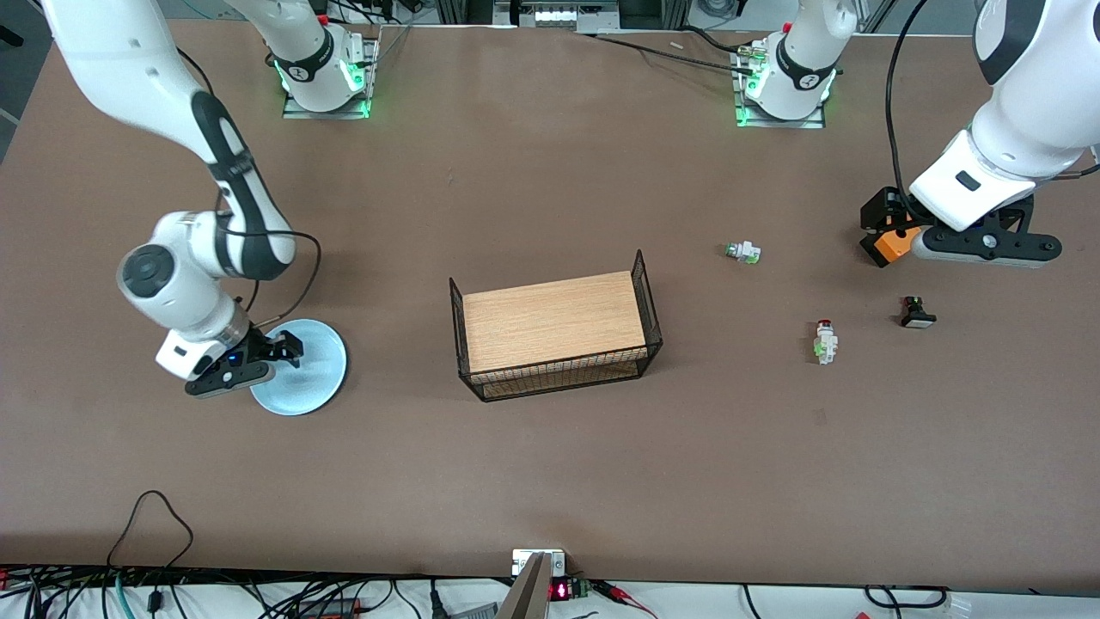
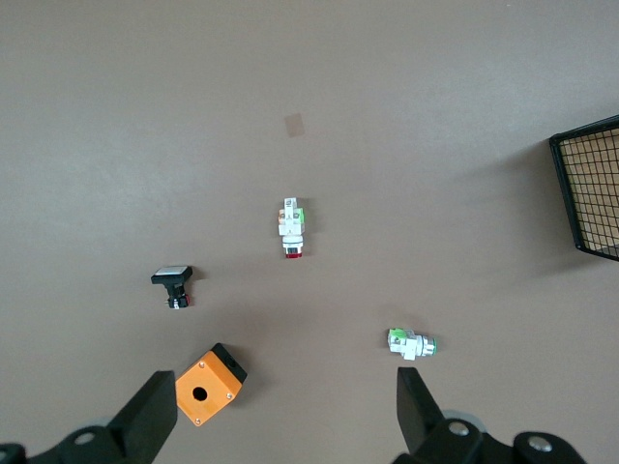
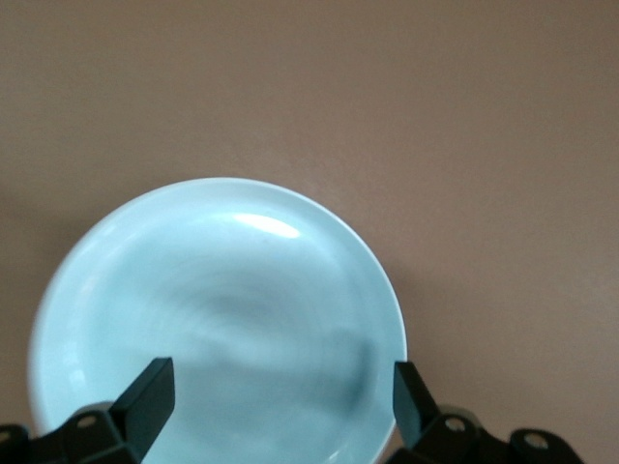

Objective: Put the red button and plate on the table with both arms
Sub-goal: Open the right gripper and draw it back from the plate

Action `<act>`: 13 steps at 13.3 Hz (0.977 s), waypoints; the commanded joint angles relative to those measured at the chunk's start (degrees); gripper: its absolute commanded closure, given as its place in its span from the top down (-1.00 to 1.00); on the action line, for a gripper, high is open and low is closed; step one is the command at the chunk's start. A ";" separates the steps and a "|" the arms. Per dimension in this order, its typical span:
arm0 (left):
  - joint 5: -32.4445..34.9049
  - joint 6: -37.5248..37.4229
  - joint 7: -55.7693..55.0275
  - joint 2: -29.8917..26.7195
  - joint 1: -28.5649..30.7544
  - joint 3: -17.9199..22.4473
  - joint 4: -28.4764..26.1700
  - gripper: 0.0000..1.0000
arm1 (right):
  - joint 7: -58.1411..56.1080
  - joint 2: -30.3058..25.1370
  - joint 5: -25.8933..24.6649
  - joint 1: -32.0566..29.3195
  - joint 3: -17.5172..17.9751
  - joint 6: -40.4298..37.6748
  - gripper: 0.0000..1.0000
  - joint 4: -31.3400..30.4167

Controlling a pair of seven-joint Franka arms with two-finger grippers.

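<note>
The pale blue plate (image 1: 311,378) (image 3: 222,290) lies flat on the brown table (image 1: 550,481) toward the right arm's end. My right gripper (image 1: 279,348) (image 3: 279,401) hovers just over it, open, with nothing between its fingers. The red button (image 1: 826,341) (image 2: 292,228), a small white switch with a red cap, lies on its side on the table toward the left arm's end. My left gripper (image 1: 885,225) (image 2: 282,416) hangs open and empty over an orange box (image 1: 894,245) (image 2: 209,385), well apart from the button.
A wire basket with a wooden bottom (image 1: 554,331) (image 2: 590,188) stands mid-table. A white switch with a green end (image 1: 743,252) (image 2: 412,343) and a black switch with a white cap (image 1: 917,312) (image 2: 173,285) lie near the button. Cables run along the table's front edge.
</note>
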 commanded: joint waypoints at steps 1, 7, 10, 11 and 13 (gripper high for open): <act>-0.63 -1.29 -0.55 0.47 -0.20 -0.05 1.49 1.00 | -1.00 -3.61 0.40 -0.08 -0.41 -16.75 1.00 8.92; -0.63 -1.29 -0.55 0.47 -0.20 -0.05 1.49 1.00 | -0.92 -11.95 -3.37 0.18 -1.47 -29.69 1.00 14.29; -0.63 -1.29 -0.55 0.47 -0.20 -0.05 1.49 1.00 | 1.80 -16.88 -3.03 0.00 -2.52 -38.99 1.00 17.02; -0.63 -1.29 -0.55 0.47 -0.20 -0.05 1.58 1.00 | 2.16 -17.94 -3.63 0.00 -2.87 -42.24 1.00 17.20; -0.63 -1.29 -0.46 0.47 -0.20 -0.05 1.49 1.00 | 2.16 -19.87 -2.59 -0.44 -3.40 -44.38 1.00 16.94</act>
